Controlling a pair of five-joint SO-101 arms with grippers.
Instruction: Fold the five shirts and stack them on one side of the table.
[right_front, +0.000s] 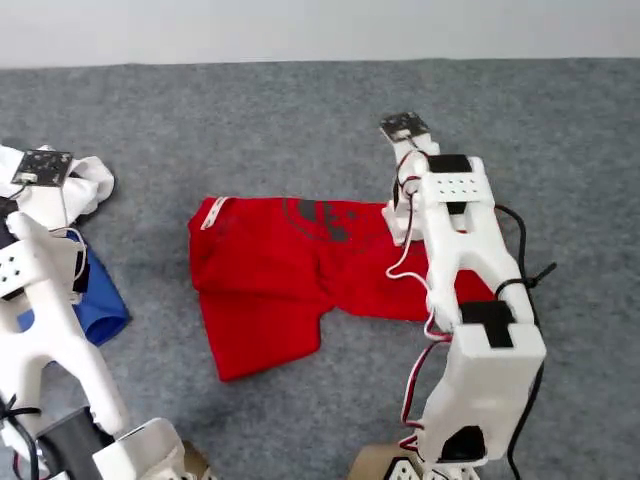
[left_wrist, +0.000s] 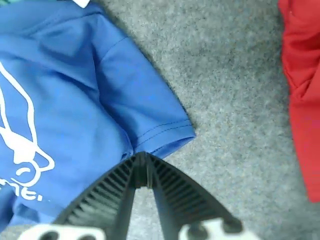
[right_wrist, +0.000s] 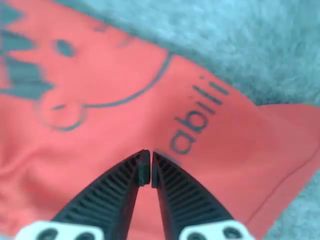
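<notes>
Shirts lie on the fuzzy grey table cover (right_front: 300, 120). A rumpled red shirt (right_front: 270, 280) is spread mid-table, and a blue shirt (right_front: 100, 312) and a crumpled white shirt (right_front: 88, 185) lie at the left, the blue one partly hidden by the left arm. The left gripper (left_wrist: 141, 161) has its ribbed black fingers pressed together on nothing beside the blue sleeve hem. The right gripper (right_wrist: 147, 162) has its tips nearly touching over the red shirt's print; I cannot tell whether it pinches cloth.
</notes>
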